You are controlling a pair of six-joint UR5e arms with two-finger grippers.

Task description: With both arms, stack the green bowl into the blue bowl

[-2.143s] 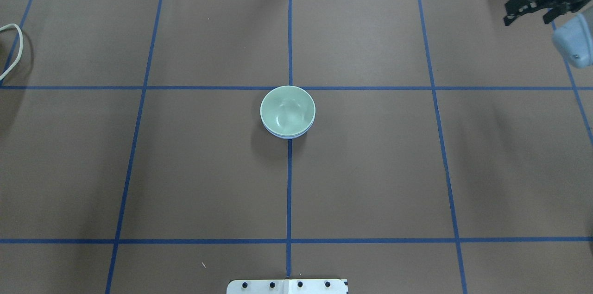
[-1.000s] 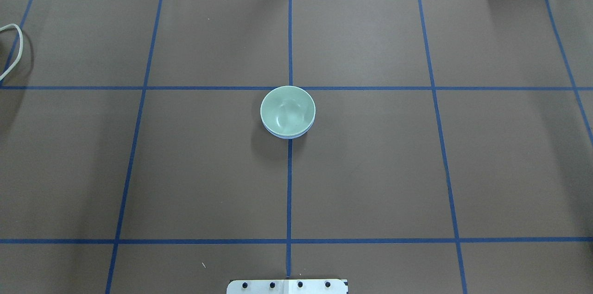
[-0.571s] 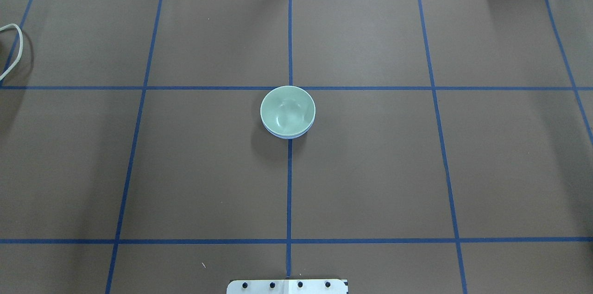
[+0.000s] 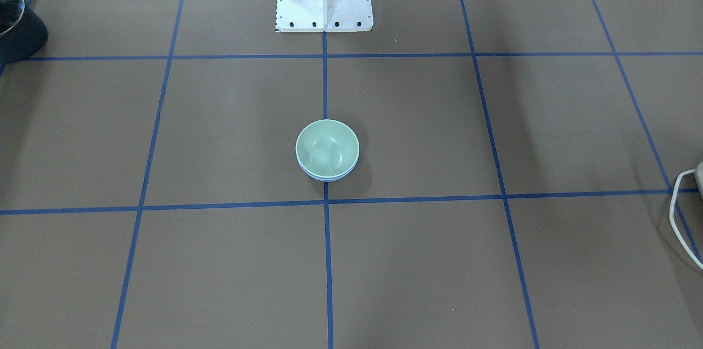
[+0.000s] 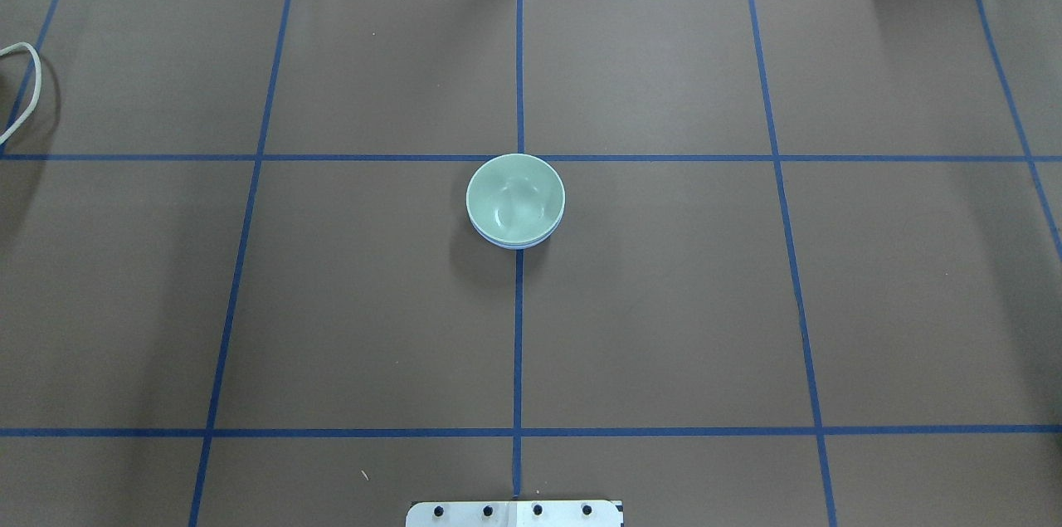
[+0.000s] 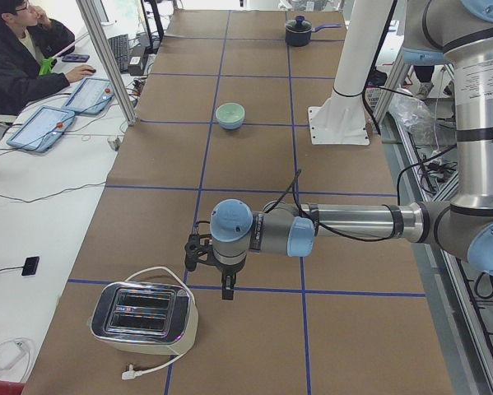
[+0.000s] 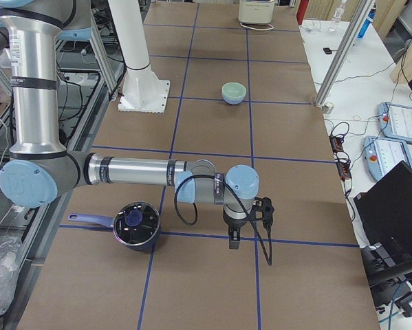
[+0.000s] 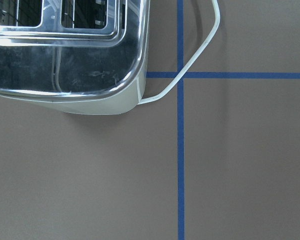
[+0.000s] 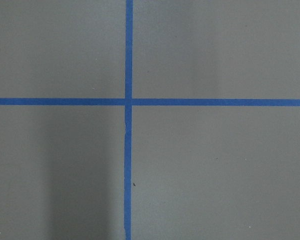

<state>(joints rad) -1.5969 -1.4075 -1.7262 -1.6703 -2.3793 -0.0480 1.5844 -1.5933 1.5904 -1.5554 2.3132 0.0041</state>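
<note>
The green bowl (image 5: 514,197) is seated inside the blue bowl (image 5: 516,243); little risk remains. Both hands are open; both are parked well apart.

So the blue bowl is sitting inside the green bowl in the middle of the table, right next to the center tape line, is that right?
Not quite: the nesting is reversed. In the overhead exterior view the green bowl sits inside the blue bowl, whose rim shows only as a thin crescent beneath it. The rest holds: the stack stands mid-table, at the center tape line.
</note>
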